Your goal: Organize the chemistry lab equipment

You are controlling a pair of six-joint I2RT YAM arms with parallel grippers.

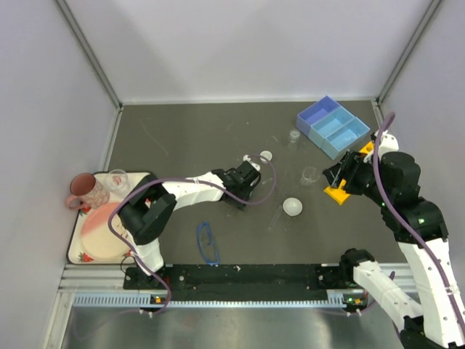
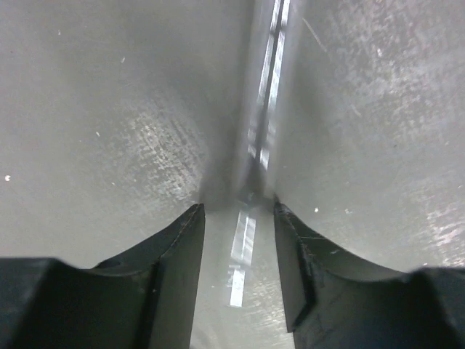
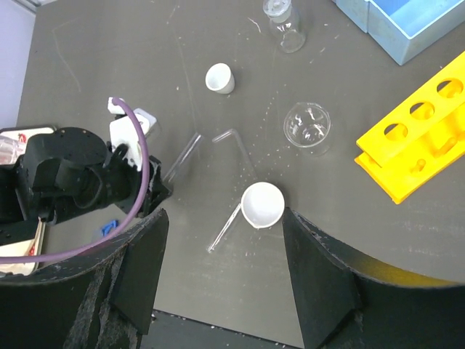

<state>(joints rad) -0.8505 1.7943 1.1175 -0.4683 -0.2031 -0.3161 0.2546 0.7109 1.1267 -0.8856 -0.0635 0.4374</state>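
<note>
**Straddling a tube mid-desk: clearance notes**

Left jaws sit low at the centre of the desk (image 1: 182,138), parted either side of a thin clear tube (image 2: 265,109). The tube runs straight out from between the tips, and no clamp on it is visible. Right jaws are spread wide with nothing between them, hanging over the right side just beside the yellow tube rack (image 1: 338,195).

Edges:
- White walls close the desk on the left, far and right sides.
- A black rail (image 1: 240,275) runs along the near edge.
- The light-blue three-compartment tray (image 1: 325,125) sits angled in the far right corner, near the right wall.
- The open room is the far-left and far-centre desk.

Around the left jaws:
- A bent tube (image 3: 234,142) lies just beside the straddled one.
- A third tube (image 3: 224,231) ends at the rim of the larger white dish (image 3: 263,204).
- The smaller white dish (image 3: 219,77) sits farther out.
- One beaker (image 3: 306,125) lies between the larger dish and the rack. A second beaker (image 3: 283,25) stands near the tray.
- The larger dish and the first beaker lie between the left jaws and the rack.
- The blue-framed goggles (image 1: 208,242) lie near the rail.

Left edge: a dark-pink mug (image 1: 81,190), clear cup (image 1: 116,180) and pink plate (image 1: 102,231) are grouped on a white mat (image 1: 73,251), well apart from the lab gear.
</note>
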